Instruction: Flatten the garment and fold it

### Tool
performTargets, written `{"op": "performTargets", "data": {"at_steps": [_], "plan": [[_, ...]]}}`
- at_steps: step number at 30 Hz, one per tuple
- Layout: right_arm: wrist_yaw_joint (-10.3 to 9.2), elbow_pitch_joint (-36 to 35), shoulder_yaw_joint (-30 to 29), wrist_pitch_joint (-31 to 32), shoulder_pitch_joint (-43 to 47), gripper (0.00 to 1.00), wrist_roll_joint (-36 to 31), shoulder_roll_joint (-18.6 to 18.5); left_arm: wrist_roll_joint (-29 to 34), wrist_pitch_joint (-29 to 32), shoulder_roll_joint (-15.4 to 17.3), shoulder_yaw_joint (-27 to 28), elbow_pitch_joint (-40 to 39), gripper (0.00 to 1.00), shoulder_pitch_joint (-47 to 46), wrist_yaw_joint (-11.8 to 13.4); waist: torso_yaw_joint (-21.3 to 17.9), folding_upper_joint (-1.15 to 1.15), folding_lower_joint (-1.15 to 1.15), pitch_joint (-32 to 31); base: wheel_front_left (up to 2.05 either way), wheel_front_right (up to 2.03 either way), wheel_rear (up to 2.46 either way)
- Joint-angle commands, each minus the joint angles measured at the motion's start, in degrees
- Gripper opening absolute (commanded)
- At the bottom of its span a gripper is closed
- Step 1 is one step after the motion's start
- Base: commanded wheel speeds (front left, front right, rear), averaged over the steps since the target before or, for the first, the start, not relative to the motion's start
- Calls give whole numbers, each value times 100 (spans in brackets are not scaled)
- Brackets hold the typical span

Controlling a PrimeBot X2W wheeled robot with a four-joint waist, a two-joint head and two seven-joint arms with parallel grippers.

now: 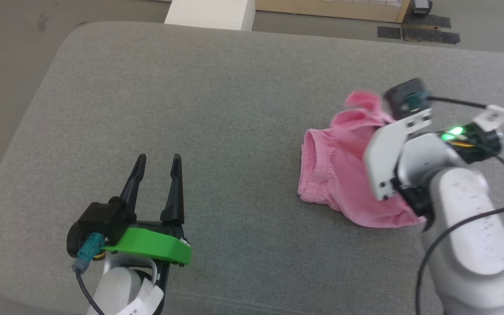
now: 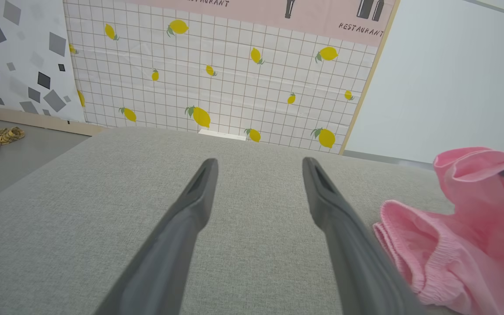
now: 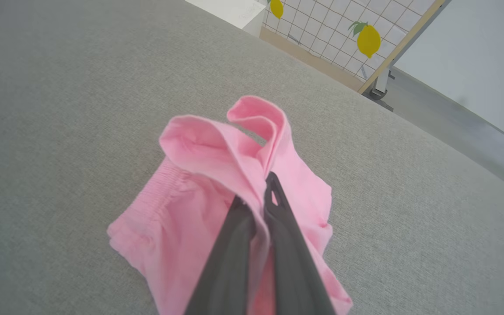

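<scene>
On the grey bench, 3 o'clock side: pink garment in a heap, right claw pinching it

So the garment [image 1: 335, 175] sits bunched on the bench [image 1: 217, 109], out toward 3 o'clock from the middle in the head view, nowhere near flat. It looks thin, floppy and light to me, so it'll drape and slide rather than hold any shape. I'd grab it by the gathered waistband [image 1: 311, 162] or a hemmed corner, one claw at each end, and pull it taut.

Right claw [image 3: 255, 192] is pressed together on a fold near the top of the heap, tenting it up. Left claw [image 1: 159, 159] is spread wide, holding nothing, down at 8 o'clock and well apart from the cloth.

View notes: the right wrist view gives the pinch itself, cloth sandwiched between the dark fingers. From the head, the wrist housing sits in front of that. The left wrist view has the waistband opening gaping at 4 o'clock, just past its right finger.
</scene>
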Motion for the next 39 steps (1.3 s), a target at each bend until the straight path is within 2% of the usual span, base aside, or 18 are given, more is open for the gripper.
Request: {"op": "performTargets", "data": {"at_steps": [1, 8, 14, 18, 19, 20, 21, 27, 30, 39], "plan": [[-8, -6, 208, 34, 50, 0, 67, 13, -49, -22, -14, -29, -11, 100, 60, -22, 55, 0, 0, 51, 0, 0, 0], [-8, 673, 956, -120, -182, 0, 118, 87, -131, -22, -14, -168, -49, 100, -75, -5, 262, 0, 0, 285, 0, 0, 0], [-8, 1531, 1129, -341, -472, 0, 139, 121, -162, -22, -14, -203, -90, 100, -172, 19, 369, 0, 0, 467, 0, 0, 0], [-8, 1989, 1284, -416, -640, 0, 443, 124, -169, -22, -14, -217, -97, 100, -203, 44, 383, 0, 0, 508, 0, 0, 0], [-8, 2034, 1325, -443, -656, 20, 513, 124, -171, -22, -14, -221, -92, 100, -205, 47, 382, 0, 0, 504, 0, 0, 0], [-8, 2091, 1381, -492, -668, 55, 660, 124, -173, -22, -14, -225, -81, 100, -205, 53, 375, 0, 0, 487, 0, 0, 0], [-8, 2126, 1419, -524, -669, 100, 798, 124, -174, -22, -14, -224, -73, 100, -199, 58, 361, 0, 0, 460, 0, 0, 0], [-8, 1837, 1266, -1120, -589, 100, 1603, 125, -151, -22, -14, -178, -29, 100, -93, 62, 190, 0, 0, 159, 0, 0, 0], [-8, 1426, 917, -1677, -401, 100, 1804, 125, -135, -22, -14, -132, -10, 100, -10, 59, 54, 0, 0, -33, 0, 0, 0], [-8, -62, -186, -3458, 814, 100, 1427, 125, -176, -22, -14, 11, 48, 100, 271, 92, -398, 0, 0, -544, 0, 0, 0]]}}
